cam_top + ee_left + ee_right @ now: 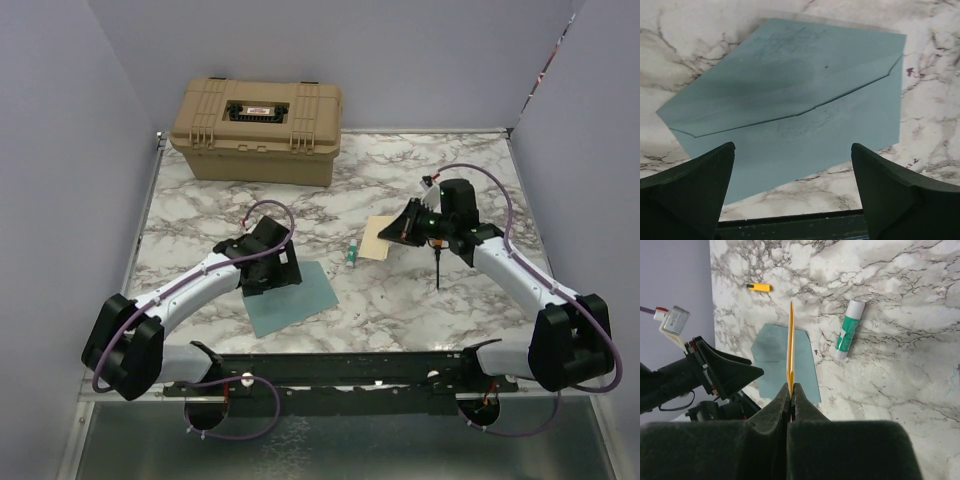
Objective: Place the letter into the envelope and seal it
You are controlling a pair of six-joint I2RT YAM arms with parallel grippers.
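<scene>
The letter (791, 340), a cream card, is pinched by one edge between the pressed-together fingers of the right gripper (791, 388). It is held up off the marble worktop (400, 170), right of centre, edge-on to the wrist camera. Lifted like this, it seems ready to be carried across and slid in. The teal envelope (790, 90) lies flat near the worktop's front edge, left of centre. The left gripper (792, 200) hovers over its left side, fingers (695, 190) spread wide and holding nothing, probably placed to pin the envelope down. The flap looks folded open, though the view is too flat to be sure. A glue stick (353, 255) lies between envelope and letter, handy for sealing. A tan case (258, 130) sits at the back edge.
</scene>
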